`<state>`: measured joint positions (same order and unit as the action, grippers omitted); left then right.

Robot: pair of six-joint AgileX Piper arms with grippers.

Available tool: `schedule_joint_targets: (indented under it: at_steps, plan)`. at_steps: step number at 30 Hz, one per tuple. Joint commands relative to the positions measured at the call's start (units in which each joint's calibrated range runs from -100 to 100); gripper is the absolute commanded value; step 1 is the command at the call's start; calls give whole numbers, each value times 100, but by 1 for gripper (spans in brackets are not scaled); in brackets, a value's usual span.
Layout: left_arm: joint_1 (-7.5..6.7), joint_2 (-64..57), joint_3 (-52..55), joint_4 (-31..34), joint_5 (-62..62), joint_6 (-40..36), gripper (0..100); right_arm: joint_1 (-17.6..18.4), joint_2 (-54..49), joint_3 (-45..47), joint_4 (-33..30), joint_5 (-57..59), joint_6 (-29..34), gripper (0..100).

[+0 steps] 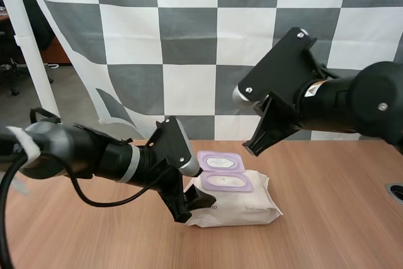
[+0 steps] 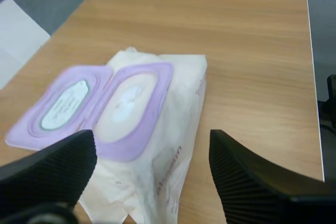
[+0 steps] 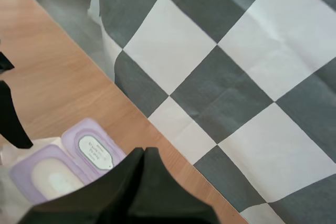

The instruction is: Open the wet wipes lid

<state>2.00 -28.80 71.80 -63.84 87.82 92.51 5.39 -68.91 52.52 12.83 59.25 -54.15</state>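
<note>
Here, pack of wet wipes [image 1: 242, 205] lies on table [image 1: 340, 218], purple lid [image 1: 220, 161] flipped open | left gripper [image 1: 192, 205] jaws wide around pack's end | right gripper [image 1: 253, 148] raised above, jaws pressed together.

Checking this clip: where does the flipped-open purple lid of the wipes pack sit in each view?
High view: the lid is folded back, just behind the purple frame on the pack.
Left wrist view: the lid lies beside the frame.
Right wrist view: the lid lies beside the frame.
Shared landmark: the purple frame.
</note>
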Motion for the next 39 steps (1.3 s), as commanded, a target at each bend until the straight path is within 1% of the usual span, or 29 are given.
schedule_joint_targets:
  at_steps: [1,5,11,18,19,21,22,23,24,25,26,27,28,34,36,39]
  plan:
    - [-1,-1020,0,37,303,-145,100,-1,-1609,4,9,-3,903,0]
    - [-1,-1895,0,223,715,-413,100,-1,-1953,4,9,-3,1274,0]
    - [-1,-3080,-88,269,1091,-846,100,-1,-2458,374,-78,-234,1332,0]
    - [-1,-3220,-818,274,1218,-1515,100,-1,-3010,1051,-110,-800,1353,0]
    - [17,-3258,-921,290,1218,-1611,100,-1,-3074,1125,-122,-881,1353,0]
    - [100,-3371,-1125,312,1218,-1711,100,-1,-3109,1318,-163,-1056,1353,0]
    - [149,-3461,-1215,312,1218,-1778,89,-1,-3109,1403,-163,-1126,1353,0]
    - [194,-3560,-1299,312,1218,-1838,75,-1,-3109,1497,-163,-1195,1353,0]
    - [233,-3672,-1370,328,1218,-1872,58,-1,-3109,1596,-203,-1256,1353,0]
    - [255,-3758,-1422,385,1218,-1872,43,-1,-3109,1705,-215,-1356,1353,0]
    - [265,-3865,-1457,446,1218,-1872,24,-1,-3109,1812,-230,-1475,1353,0]
    - [265,-3954,-1452,505,1218,-1882,7,-1,-3109,1904,-275,-1583,1353,0]
    - [265,-4042,-1452,543,1218,-1915,0,-1,-3109,1962,-329,-1653,1363,0]
    - [265,-4574,-1452,542,559,-2616,0,-1,-3109,2017,-378,-1700,1396,0]
    - [265,-4740,-1440,532,127,-2883,0,-1,-3109,2017,-463,-1700,1396,0]
    - [257,-4835,-1438,883,-804,-3353,0,-1,-3109,2017,-756,-1700,1396,0]
